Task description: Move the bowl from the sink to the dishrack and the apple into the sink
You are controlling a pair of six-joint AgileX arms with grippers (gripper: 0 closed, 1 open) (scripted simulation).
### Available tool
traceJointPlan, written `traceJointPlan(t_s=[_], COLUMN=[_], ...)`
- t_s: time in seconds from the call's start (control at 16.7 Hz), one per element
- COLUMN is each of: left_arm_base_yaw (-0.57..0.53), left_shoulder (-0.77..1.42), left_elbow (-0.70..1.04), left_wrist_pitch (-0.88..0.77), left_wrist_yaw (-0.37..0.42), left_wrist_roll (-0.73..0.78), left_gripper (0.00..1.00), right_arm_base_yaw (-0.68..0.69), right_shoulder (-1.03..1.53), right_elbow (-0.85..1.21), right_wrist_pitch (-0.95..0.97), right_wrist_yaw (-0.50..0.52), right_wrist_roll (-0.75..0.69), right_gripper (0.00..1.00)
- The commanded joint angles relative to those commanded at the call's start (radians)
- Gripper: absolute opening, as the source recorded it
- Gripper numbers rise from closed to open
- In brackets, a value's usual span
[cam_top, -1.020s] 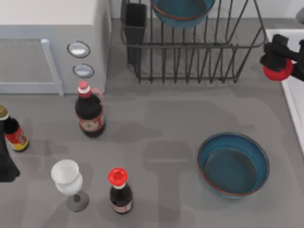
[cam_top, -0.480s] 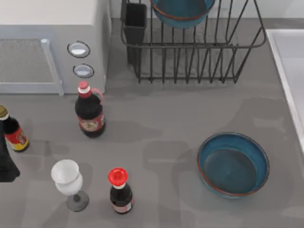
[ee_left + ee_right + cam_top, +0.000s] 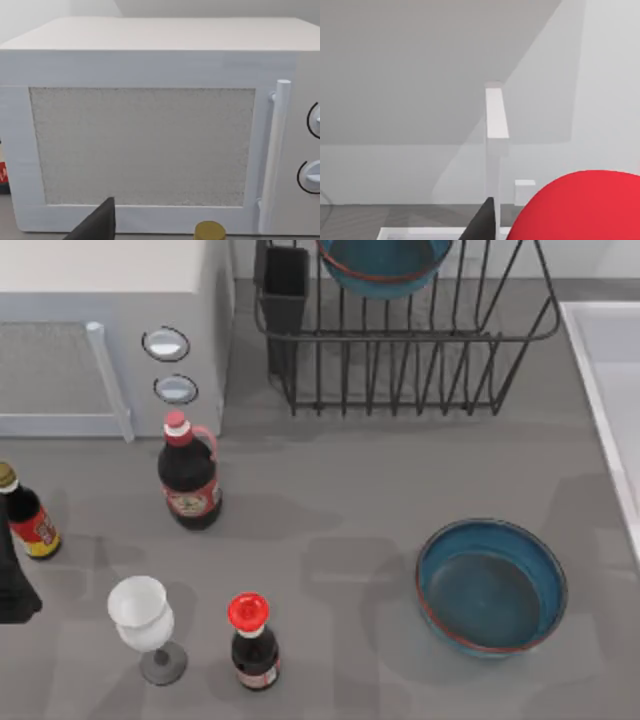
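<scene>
Swung the right gripper (image 3: 486,225), closed on the apple (image 3: 580,207), beyond 2 o'clock over the sink (image 3: 590,380), leaving only the drop; left gripper (image 3: 12,585) parked at 9 o'clock, grip unreadable.

The red apple (image 3: 580,207) sits close against a dark finger (image 3: 482,222) of the right claw, above the sink's white rim (image 3: 420,232), with a white faucet (image 3: 496,150) behind.

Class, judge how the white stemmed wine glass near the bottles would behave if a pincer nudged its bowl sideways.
The white stemmed wine glass would probably tip: its wide cup sits on a thin stem above a small foot. Once over, it would likely roll in an arc. It looks fragile.
</scene>
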Motion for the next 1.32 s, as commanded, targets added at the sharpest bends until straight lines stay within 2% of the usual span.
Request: traceJointPlan(t_s=[0.3,0.48,0.66,1.02,1.32], left_arm_base_yaw=[0.000,0.000,0.000,0.000,0.000], left_shoulder=[0.000,0.000,0.000,0.000,0.000], left_elbow=[0.000,0.000,0.000,0.000,0.000], left_wrist_pitch=[0.000,0.000,0.000,0.000,0.000], left_wrist_yaw=[0.000,0.000,0.000,0.000,0.000], left_wrist_roll=[0.000,0.000,0.000,0.000,0.000], left_gripper=[1.00,1.00,1.00,1.00,1.00], right_arm_base_yaw=[0.004,-0.001,-0.005,-0.005,-0.002], right_shoulder=[0.007,0.073,0.226,0.583,0.723], right_elbow=[0.003,-0.004,-0.021,-0.080,-0.106], right_wrist_pitch=[0.000,0.068,0.231,0.672,0.827], right_wrist_yaw=[0.002,0.002,-0.001,0.003,0.009], right_wrist_roll=[0.003,0.002,0.002,0.000,-0.004], right_gripper=[0.00,0.00,0.00,0.00,0.00])
